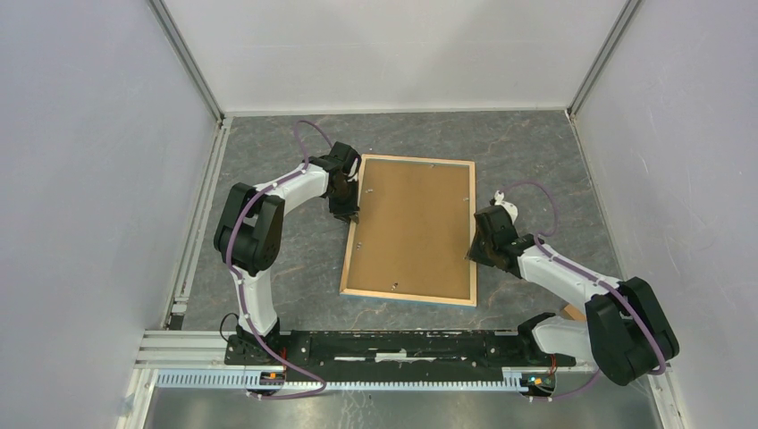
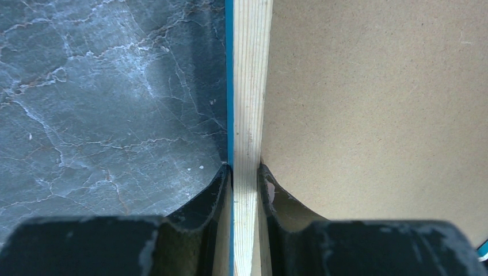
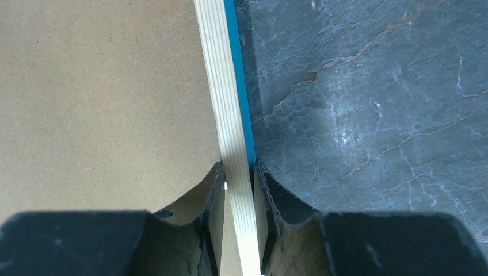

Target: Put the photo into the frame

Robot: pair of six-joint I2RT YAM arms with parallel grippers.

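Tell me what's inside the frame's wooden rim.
A plain brown backing board fills the frame inside its rim. Anything beneath the board, photo or pane, is covered and cannot be seen.

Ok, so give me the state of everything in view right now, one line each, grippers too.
Thin rectangular light-wood frame with blue front, back side up, front facing down.
Plain brown backing board, lying inside the frame's rim.
Left gripper, shut on the frame's left rim.
Right gripper, part open around the frame's right rim.

that thin rectangular frame (image 2: 248,86): pale bare wood rim, grainy, blue painted edge. plain brown backing board (image 2: 374,103) looks matt, kinda fibrous. dark marble-look table (image 2: 103,98) is smooth, slight sheen.
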